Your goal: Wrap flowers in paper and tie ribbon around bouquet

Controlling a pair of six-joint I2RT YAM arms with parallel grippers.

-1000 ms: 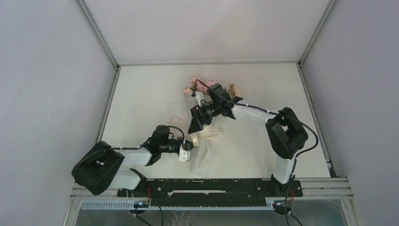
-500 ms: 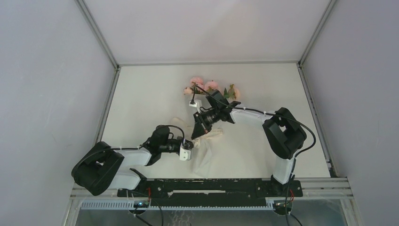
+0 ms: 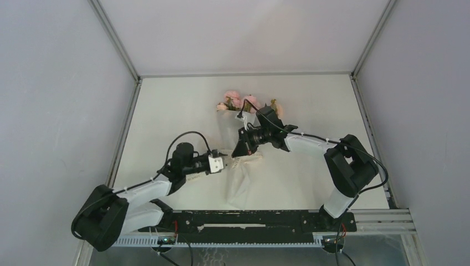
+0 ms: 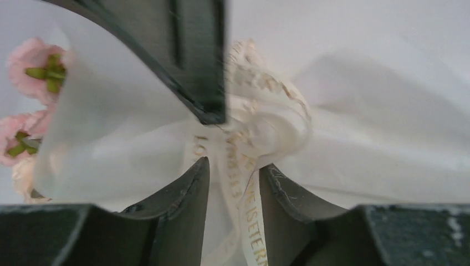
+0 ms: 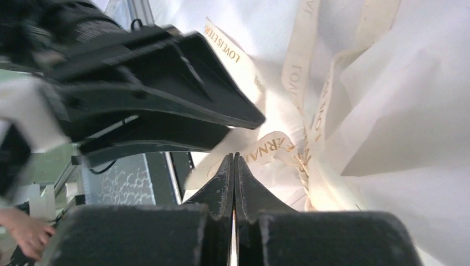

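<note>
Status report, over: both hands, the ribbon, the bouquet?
Left hand open, ribbon strand between its fingers. Right hand shut, tips at the ribbon; grip unclear. Bouquet lies wrapped, ribbon round its waist. Hands crowd each other.

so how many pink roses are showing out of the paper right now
3 pink roses show clearly past the far end of the paper in the top view: left, middle and right. Others may be hidden.

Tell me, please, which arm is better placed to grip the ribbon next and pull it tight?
Probably the left. The left tool is open with a strand of the ribbon running through it, so it need only close. The right tool is shut beside the ribbon and would have to reopen first.
</note>
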